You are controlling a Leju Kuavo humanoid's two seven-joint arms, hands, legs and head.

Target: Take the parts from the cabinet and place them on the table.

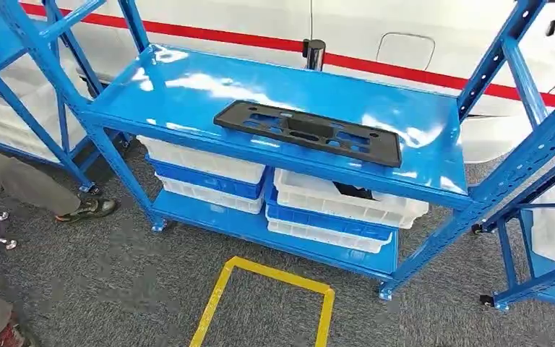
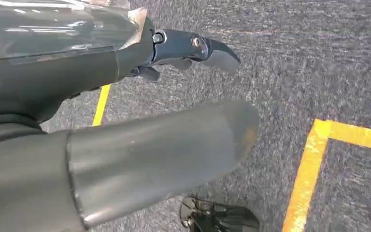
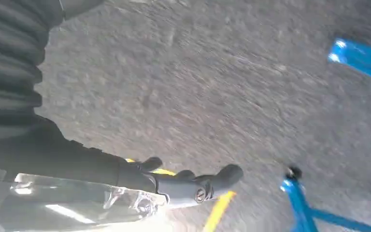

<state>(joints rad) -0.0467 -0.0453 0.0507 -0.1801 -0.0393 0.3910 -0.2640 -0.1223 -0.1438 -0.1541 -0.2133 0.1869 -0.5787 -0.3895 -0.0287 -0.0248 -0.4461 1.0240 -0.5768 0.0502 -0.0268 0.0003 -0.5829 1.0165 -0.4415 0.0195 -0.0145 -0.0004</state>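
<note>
Both hands, left hand [image 2: 140, 145] and right hand [image 3: 174, 186], are hung empty and uncurled over the grey carpet, while the black part [image 1: 308, 132] is laid lengthwise along the upper shelf [image 1: 188, 87], toward its front-right corner, likely nearer the right hand.

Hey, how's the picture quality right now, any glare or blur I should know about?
Head view: sharp, with white glare patches on the blue shelf around the black part. Left wrist view: the left hand looms soft and close, the carpet crisper. Right wrist view: motion blur smears the floor, while the right hand stays fairly clear.
</note>
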